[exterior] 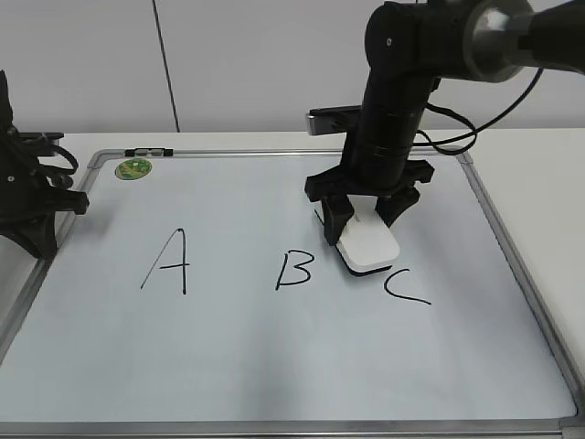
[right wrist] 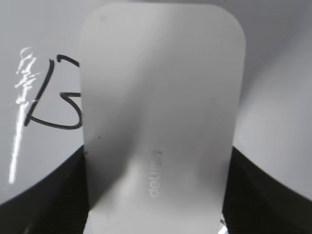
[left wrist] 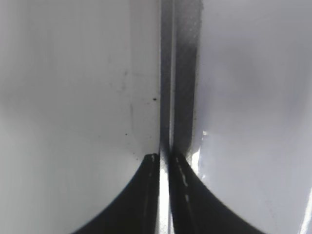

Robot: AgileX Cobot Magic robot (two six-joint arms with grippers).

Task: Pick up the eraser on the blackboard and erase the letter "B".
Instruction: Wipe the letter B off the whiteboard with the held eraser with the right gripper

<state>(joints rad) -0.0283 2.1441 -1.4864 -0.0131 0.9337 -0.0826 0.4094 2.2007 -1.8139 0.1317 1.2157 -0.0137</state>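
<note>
The blackboard (exterior: 274, 366) is a pale glossy board in a silver frame, lying flat with black letters. The letter "B" (exterior: 294, 270) stands between "A" and "C"; part of it shows left of the eraser in the right wrist view (right wrist: 56, 97). The white eraser (exterior: 367, 247) sits between "B" and "C", its black felt base on or just above the board. My right gripper (exterior: 366, 224) is shut on the eraser (right wrist: 161, 112), a finger on each long side. My left gripper (left wrist: 165, 158) is shut and empty, at the board's left edge (exterior: 55, 197).
A green round magnet (exterior: 133, 168) sits at the board's top left corner. The letter "A" (exterior: 167, 262) is at the left, the letter "C" (exterior: 405, 286) just in front of the eraser. The board's frame edge (left wrist: 167, 73) runs under the left gripper.
</note>
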